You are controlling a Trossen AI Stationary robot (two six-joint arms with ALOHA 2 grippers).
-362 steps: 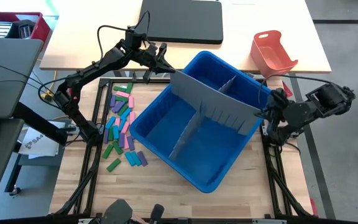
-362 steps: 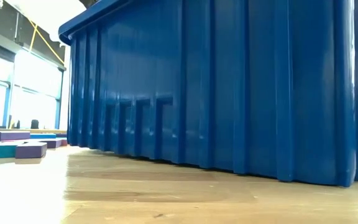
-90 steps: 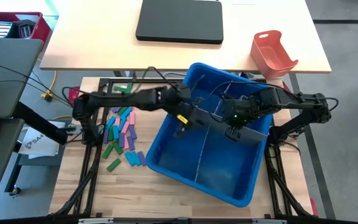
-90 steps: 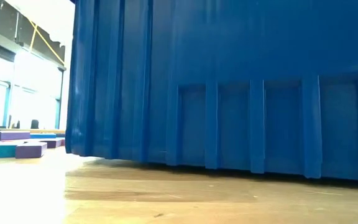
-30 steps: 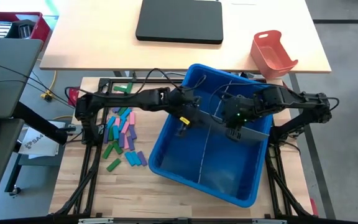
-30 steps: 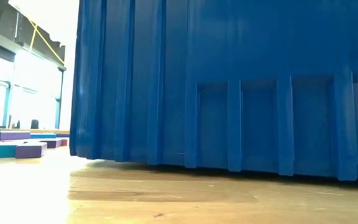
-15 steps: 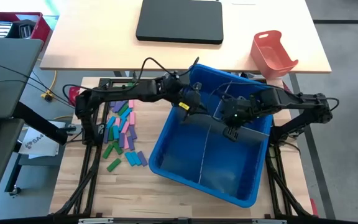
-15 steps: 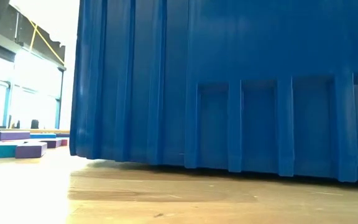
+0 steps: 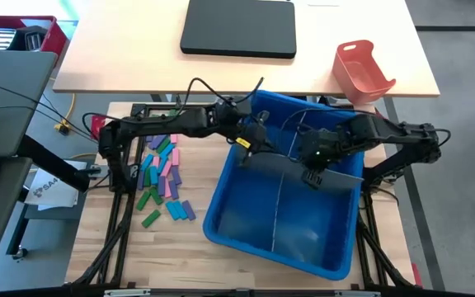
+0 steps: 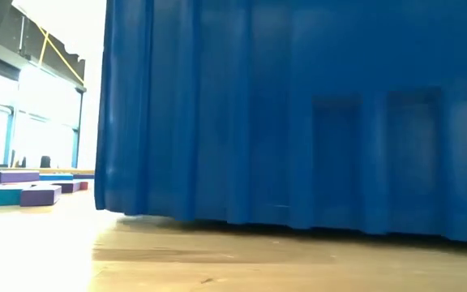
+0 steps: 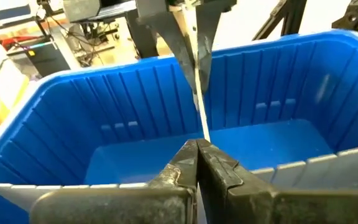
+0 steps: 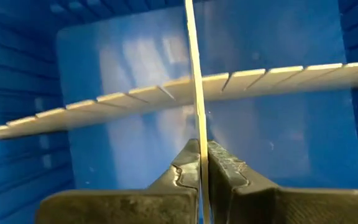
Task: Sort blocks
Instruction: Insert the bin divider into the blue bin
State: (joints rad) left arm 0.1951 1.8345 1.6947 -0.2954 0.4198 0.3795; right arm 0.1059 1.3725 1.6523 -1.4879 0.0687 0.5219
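Both claws down inside the blue bin (image 9: 221, 219), each clamped on a grey divider sheet. Left claw (image 11: 197, 163) pinched tight on the thin edge of one grey sheet (image 11: 199, 93) that runs straight away from it toward the bin's far wall; in the high view this claw (image 9: 246, 144) over the grey sheet, well in from the bin's rim on the side nearest the blocks. Right claw (image 12: 201, 163) likewise closed tight on a thin upright sheet edge (image 12: 194, 81), with a slotted cross divider (image 12: 135, 96) running across behind it; in the high view that claw (image 9: 310, 175) over the wide grey sheet (image 9: 336, 177) inside the bin. Whether both claws grip the same sheet or two crossing ones, cannot tell. Blocks (image 9: 159, 169) loose in a scattered cluster on the wooden tabletop (image 9: 171, 247), beside the bin on the left arm's side, none in the bin: green, pink, purple and blue pieces, some overlapping. Same blocks (image 10: 23, 193) low at the edge of the level view, with the bin's ribbed wall (image 10: 298, 113) filling most of that view. Orange-red tray (image 9: 361, 70) on the pale table behind, well apart from the bin, near a dark flat case (image 9: 237, 29).
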